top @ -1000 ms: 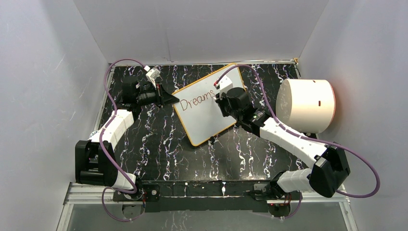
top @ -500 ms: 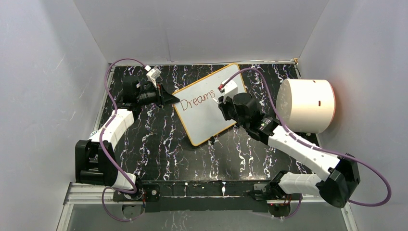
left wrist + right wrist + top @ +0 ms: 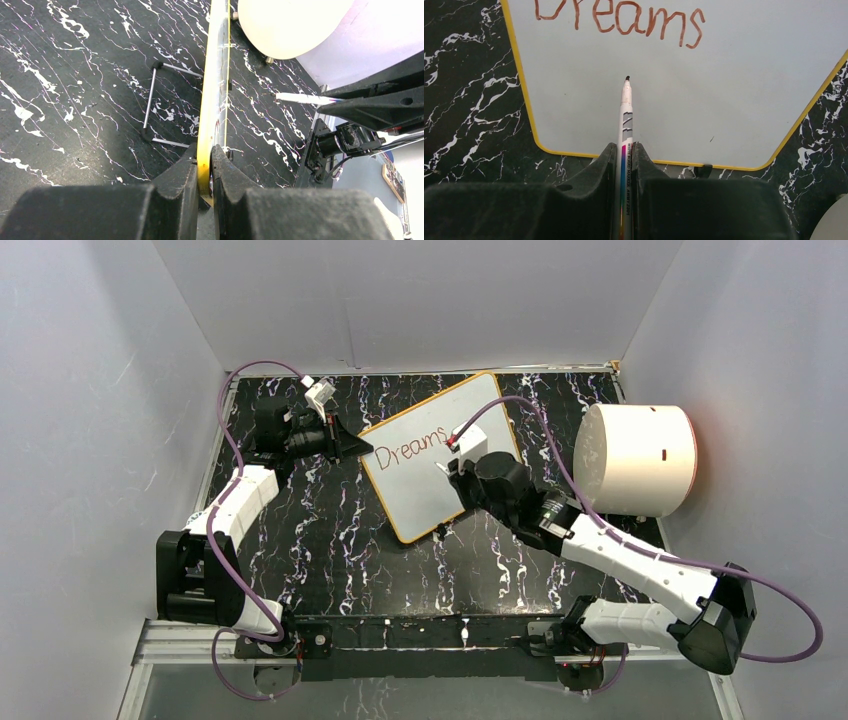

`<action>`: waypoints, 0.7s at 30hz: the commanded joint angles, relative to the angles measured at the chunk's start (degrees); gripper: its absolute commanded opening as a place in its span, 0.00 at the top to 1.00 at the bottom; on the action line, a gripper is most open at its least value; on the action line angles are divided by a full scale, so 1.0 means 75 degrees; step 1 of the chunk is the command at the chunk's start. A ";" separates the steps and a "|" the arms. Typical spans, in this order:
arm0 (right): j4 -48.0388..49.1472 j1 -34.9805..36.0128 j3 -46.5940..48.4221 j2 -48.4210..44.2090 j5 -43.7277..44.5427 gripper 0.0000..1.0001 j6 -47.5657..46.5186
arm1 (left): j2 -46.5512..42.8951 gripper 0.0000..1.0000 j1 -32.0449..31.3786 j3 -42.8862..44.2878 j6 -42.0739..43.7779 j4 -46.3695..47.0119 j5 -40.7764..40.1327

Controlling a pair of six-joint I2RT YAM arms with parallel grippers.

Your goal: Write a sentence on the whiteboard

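One word is written on the whiteboard.
Its rim is clamped by the left gripper; a marker is pinched by the right gripper over bare board.

The whiteboard is carrying one handwritten word, "Dreams", with a capital D, in reddish-brown ink. The marker is showing two lines of fine black print running lengthwise along its barrel beside a rainbow stripe; this print is proving too small to read with confidence. No other lettering is reading legibly.
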 commanded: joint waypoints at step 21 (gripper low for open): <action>0.0022 0.1704 0.0748 0.1343 0.1738 1.00 0.0681 | 0.0308 1.00 -0.0155 -0.0173 0.0678 -0.0893 -0.0988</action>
